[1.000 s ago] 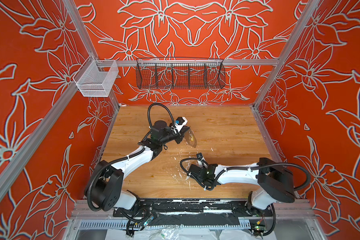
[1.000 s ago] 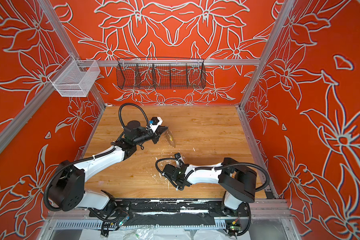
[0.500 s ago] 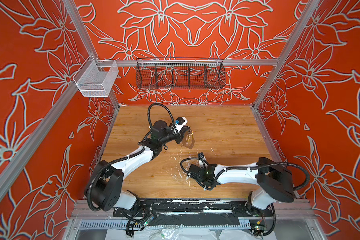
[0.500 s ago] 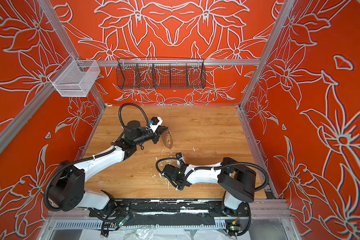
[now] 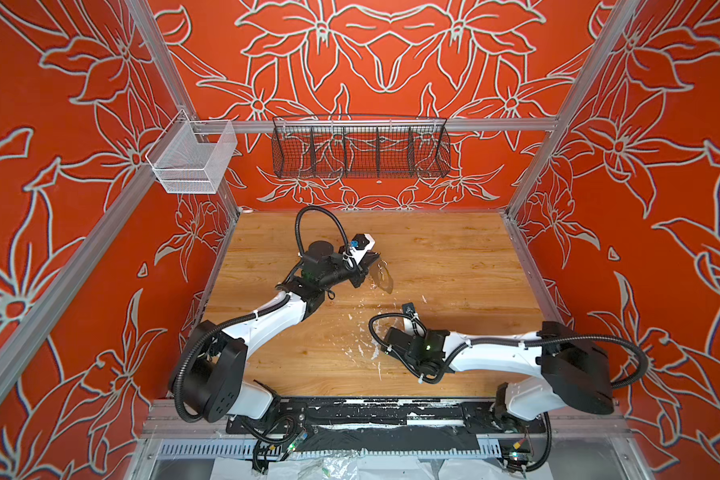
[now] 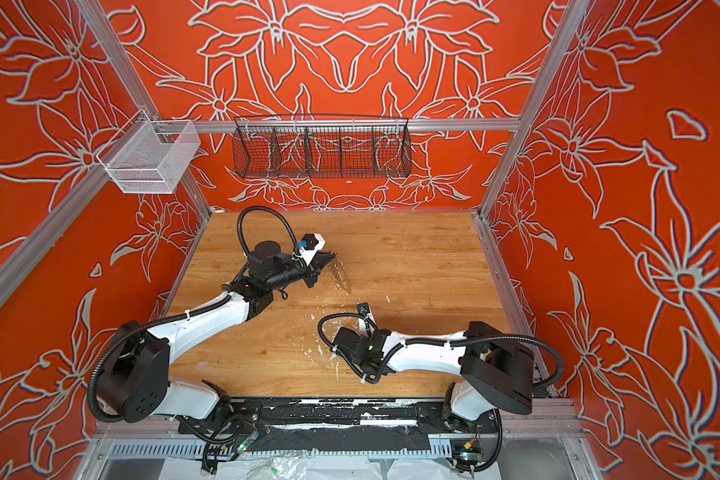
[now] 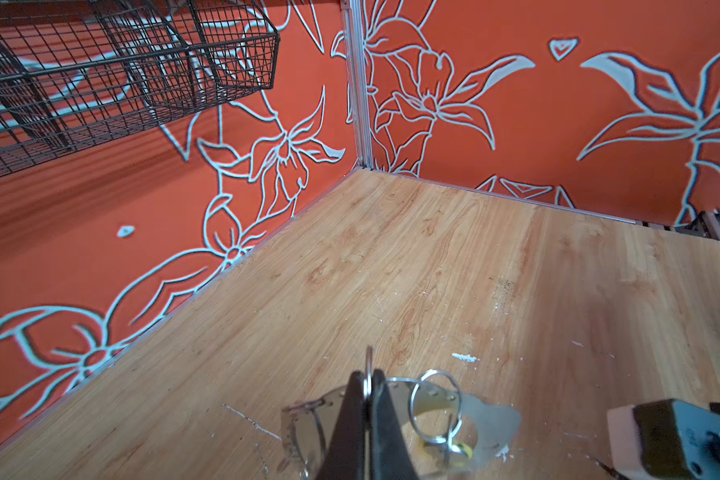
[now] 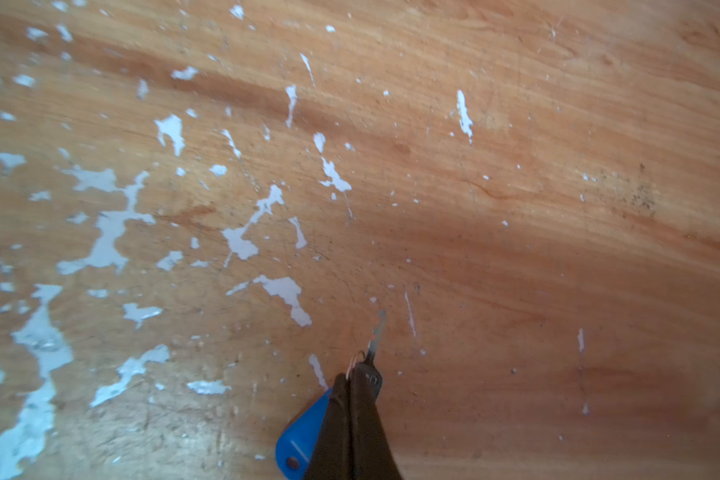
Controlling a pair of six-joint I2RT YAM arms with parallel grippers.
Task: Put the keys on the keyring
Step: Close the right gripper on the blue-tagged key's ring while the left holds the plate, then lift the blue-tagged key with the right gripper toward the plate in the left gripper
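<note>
The keyring (image 7: 491,419) is a flat, greyish plate that looks half see-through, with thin silver wire loops strung along its edge. One round wire loop (image 7: 435,409) stands clear of the plate, and a yellow tag (image 7: 432,406) shows through and below it. The left hand (image 7: 366,380) is clenched on the thin metal edge of another loop, with its dark fingers pressed together around it. In both top views the keyring (image 5: 382,277) (image 6: 341,274) hangs from that hand over the middle of the counter (image 5: 454,257), tilted on edge. Whether its lower rim touches the wood cannot be told. Nearer the front, well apart from the keyring, the right hand (image 8: 356,376) is clamped shut on a small silver key (image 8: 377,332). The key's notched blade sticks out past the fingertips, and its blue tag (image 8: 302,436) hangs to one side of the fingers, close above the counter. White flecks (image 8: 109,232) mark the worn wood there. A black wire basket (image 5: 360,147) hangs on the back wall, and a white mesh basket (image 5: 192,160) hangs at the left corner.
</note>
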